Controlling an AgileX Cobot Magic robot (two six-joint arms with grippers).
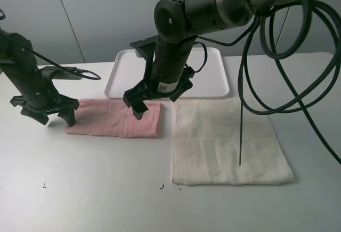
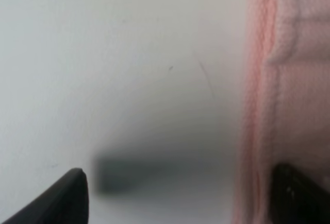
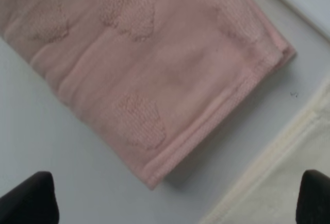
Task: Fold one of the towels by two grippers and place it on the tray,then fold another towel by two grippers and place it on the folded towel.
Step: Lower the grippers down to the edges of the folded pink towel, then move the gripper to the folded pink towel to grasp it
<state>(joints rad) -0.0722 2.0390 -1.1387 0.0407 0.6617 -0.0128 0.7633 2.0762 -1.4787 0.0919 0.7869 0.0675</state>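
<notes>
The left claw (image 1: 53,119) hangs wide open and empty at one short end of the pink towel (image 1: 114,117). The right claw (image 1: 157,103), just as wide and empty, hovers at the other end. The towel lies between them on the counter (image 1: 96,189) as a doubled strip. The white tray (image 1: 213,77) beyond the right claw holds nothing, and the cream-white towel (image 1: 226,141) beside it lies flat and unfolded.

From the left wrist, one finger (image 2: 299,198) sits at the towel's edge and the other over bare counter.

From the right wrist, the towel's layered corner lies ahead of the spread fingers (image 3: 31,198).

I judge the pink towel at least partly folded but not yet on the tray. The whole second towel remains.
</notes>
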